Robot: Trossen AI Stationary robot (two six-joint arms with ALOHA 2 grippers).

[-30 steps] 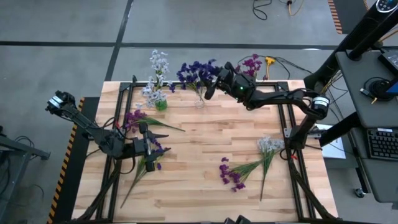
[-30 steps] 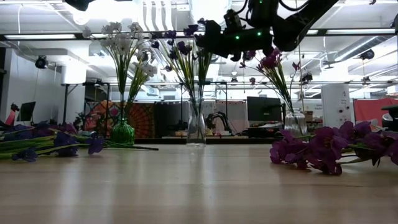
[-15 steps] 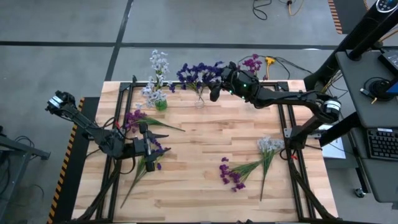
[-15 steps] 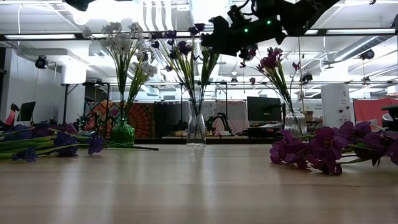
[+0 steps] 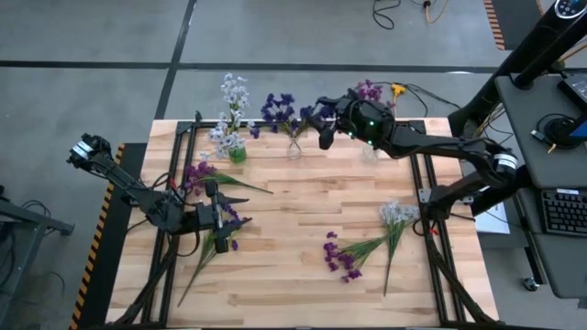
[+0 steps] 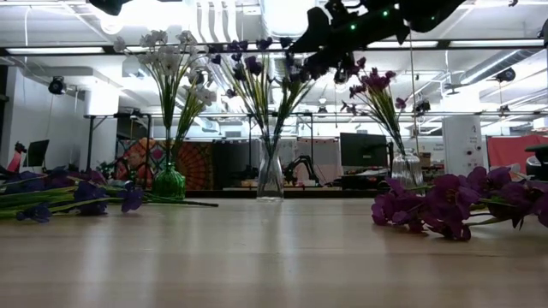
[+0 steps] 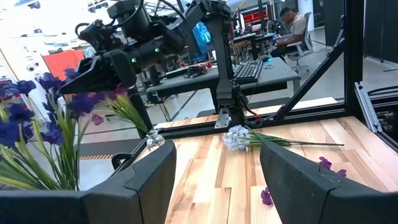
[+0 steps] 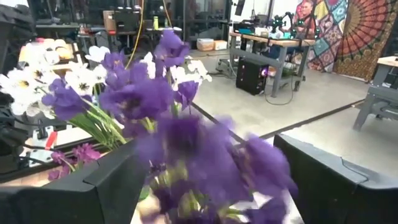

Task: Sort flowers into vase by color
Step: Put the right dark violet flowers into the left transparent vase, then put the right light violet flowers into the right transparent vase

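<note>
Three vases stand along the far edge. A green vase point(image 5: 237, 154) holds whitish flowers point(image 5: 233, 92). A clear vase point(image 6: 270, 178) holds dark blue-violet flowers point(image 5: 286, 110). Another clear vase point(image 6: 408, 169) holds magenta flowers point(image 5: 371, 92). My right gripper point(image 5: 323, 121) hovers open just above the blue-violet blossoms point(image 8: 155, 93); I cannot tell whether it brushes them. My left gripper point(image 5: 217, 215) waits open over the table's left side, nothing between its fingers point(image 7: 143, 180). Loose sprigs lie flat: magenta point(image 5: 197, 172) and dark blue point(image 5: 225, 231) by the left gripper, magenta point(image 5: 341, 257) and whitish point(image 5: 396, 214) on the right.
A black metal frame point(image 5: 422, 174) runs around the tabletop's edges. The right arm point(image 5: 431, 147) stretches over the far right corner and covers part of the magenta vase. Bare wood point(image 5: 303, 211) lies in the table's middle. Desks and monitors fill the room behind.
My right gripper has risen from among the blue-violet blossoms and drawn a little toward the table's right edge, its fingers now wider apart. The blue-violet sprigs stay in the clear vase and have spread out, one leaning right.
</note>
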